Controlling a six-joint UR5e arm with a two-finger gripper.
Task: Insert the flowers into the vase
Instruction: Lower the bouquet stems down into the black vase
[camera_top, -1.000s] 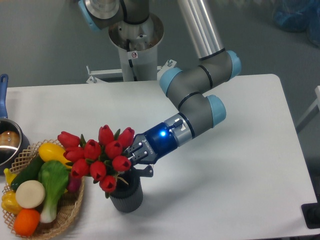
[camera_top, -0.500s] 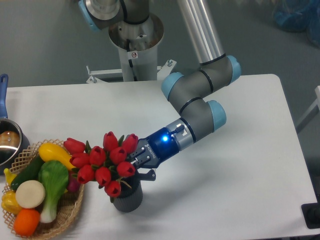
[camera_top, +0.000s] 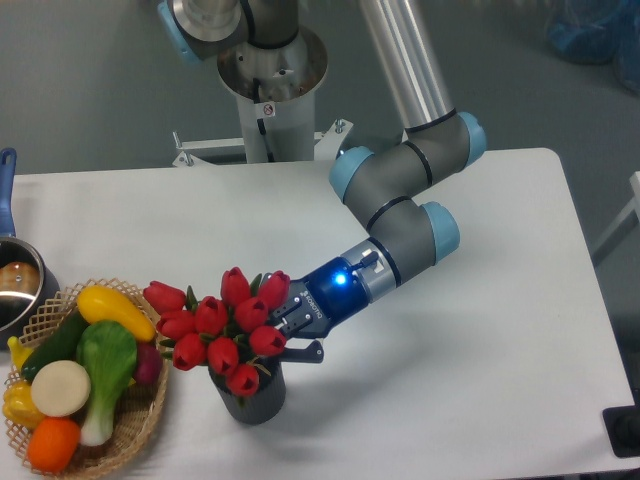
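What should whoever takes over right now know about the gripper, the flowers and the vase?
Gripper: shut on the flowers, holding them low, near the stems.
Flowers: tilted left, directly above the vase, stems apparently at or inside its mouth; depth cannot be seen.
Vase: upright on the table, right of the basket.
Done: bunch brought to the vase.
Left: seat the stems, release, withdraw.

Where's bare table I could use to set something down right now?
Free: the right half of the table, from the arm to the right edge, and the back strip behind the flowers. Crowded: front left, where the wicker basket, the vase and the end effector sit close together; the pot takes the left edge.
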